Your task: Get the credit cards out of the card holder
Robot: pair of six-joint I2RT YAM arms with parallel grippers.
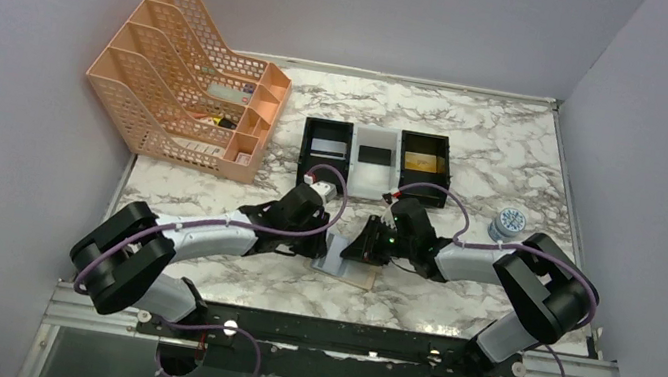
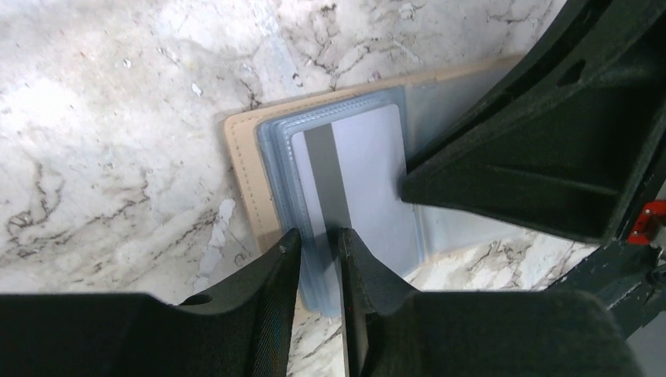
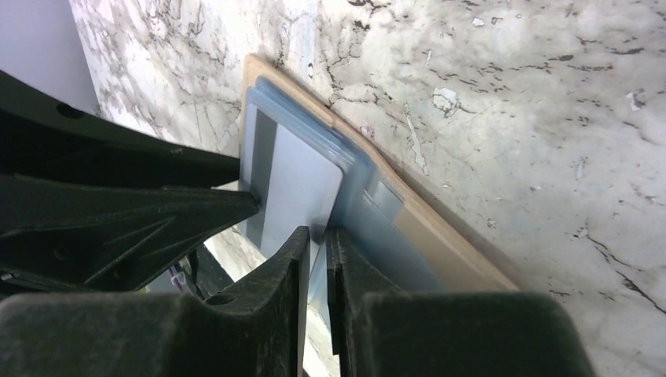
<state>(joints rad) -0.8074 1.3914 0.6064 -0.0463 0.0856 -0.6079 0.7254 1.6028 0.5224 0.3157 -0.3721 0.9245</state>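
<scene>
Open card holder (image 2: 242, 173): tan cover, grey-blue sleeves, seemingly one striped card (image 2: 369, 188).

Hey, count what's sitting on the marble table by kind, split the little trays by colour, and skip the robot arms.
black trays: 2
white tray: 1
peach desk organizer: 1
card holder: 1
small round blue-and-white object: 1
Total: 6
</scene>
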